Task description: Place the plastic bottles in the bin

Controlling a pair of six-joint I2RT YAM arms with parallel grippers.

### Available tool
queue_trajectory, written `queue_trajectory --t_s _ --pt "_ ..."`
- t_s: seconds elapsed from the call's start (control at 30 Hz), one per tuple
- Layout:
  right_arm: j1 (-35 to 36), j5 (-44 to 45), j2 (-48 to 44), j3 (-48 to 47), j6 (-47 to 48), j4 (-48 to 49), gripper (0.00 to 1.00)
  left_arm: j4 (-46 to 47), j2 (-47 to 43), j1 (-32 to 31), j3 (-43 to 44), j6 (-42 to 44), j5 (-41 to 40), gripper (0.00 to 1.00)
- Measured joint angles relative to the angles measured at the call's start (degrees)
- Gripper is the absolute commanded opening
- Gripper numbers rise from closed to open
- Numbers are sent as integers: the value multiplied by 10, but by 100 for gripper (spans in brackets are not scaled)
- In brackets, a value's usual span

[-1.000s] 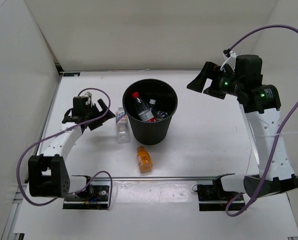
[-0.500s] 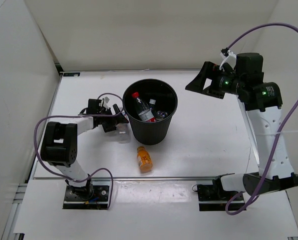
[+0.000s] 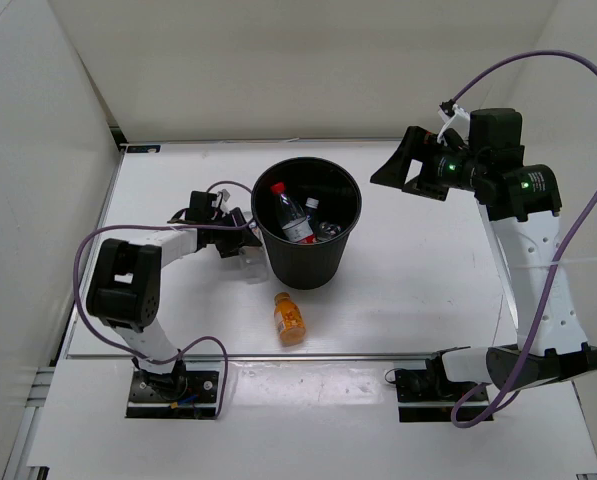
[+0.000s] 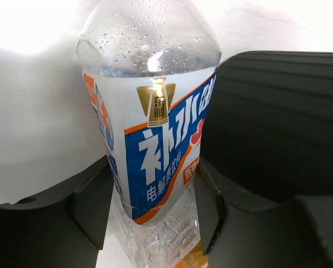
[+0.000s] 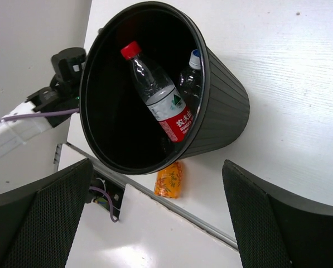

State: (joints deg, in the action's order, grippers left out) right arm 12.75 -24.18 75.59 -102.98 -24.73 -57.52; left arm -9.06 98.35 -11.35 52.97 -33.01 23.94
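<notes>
The black bin [image 3: 300, 262] stands mid-table. Inside it a clear bottle with red cap and red label [image 3: 289, 213] leans beside a clear blue-capped bottle [image 5: 190, 75]. My left gripper [image 3: 236, 243] is shut on a clear bottle with a blue-white label [image 4: 155, 139], pressed close against the bin's left wall [image 4: 278, 123]. Its fingers [image 4: 91, 206] clamp the bottle's lower body. A short orange bottle [image 3: 289, 318] lies on its side in front of the bin. My right gripper [image 3: 403, 165] hangs open, high and right of the bin, holding nothing.
White walls enclose the table on the left, back and right. A metal rail [image 3: 378, 354] runs along the near edge by the arm bases. The right arm's purple cable [image 3: 538, 60] loops overhead.
My left gripper swung right to the blue-white bottle beside the bin and shut on it. The bin shifted slightly to the right. The right gripper barely moved.
</notes>
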Motion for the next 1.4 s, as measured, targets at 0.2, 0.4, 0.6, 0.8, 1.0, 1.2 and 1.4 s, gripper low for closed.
queue_trajectory --t_s 0.2,0.4,0.6,0.8,1.0,1.2,1.4 --pt "0 -3 -2 43 -12 25 100 -178 -118 18 59 15 -119 57" --pt "0 -5 -13 118 -33 54 100 -251 -195 34 330 20 -170 60" --pt "0 -6 -33 176 -39 84 100 -231 -206 -60 491 2 -139 64" --pt "0 5 -65 225 -47 102 100 -226 -116 -218 501 8 -133 81" --pt "0 22 -96 258 -51 133 100 -283 -73 -268 475 11 -150 100" --pt "43 46 -170 358 -47 169 100 -338 -102 -267 596 26 -234 100" --pt "184 92 -287 541 -66 244 99 -379 -265 -239 586 50 -383 100"
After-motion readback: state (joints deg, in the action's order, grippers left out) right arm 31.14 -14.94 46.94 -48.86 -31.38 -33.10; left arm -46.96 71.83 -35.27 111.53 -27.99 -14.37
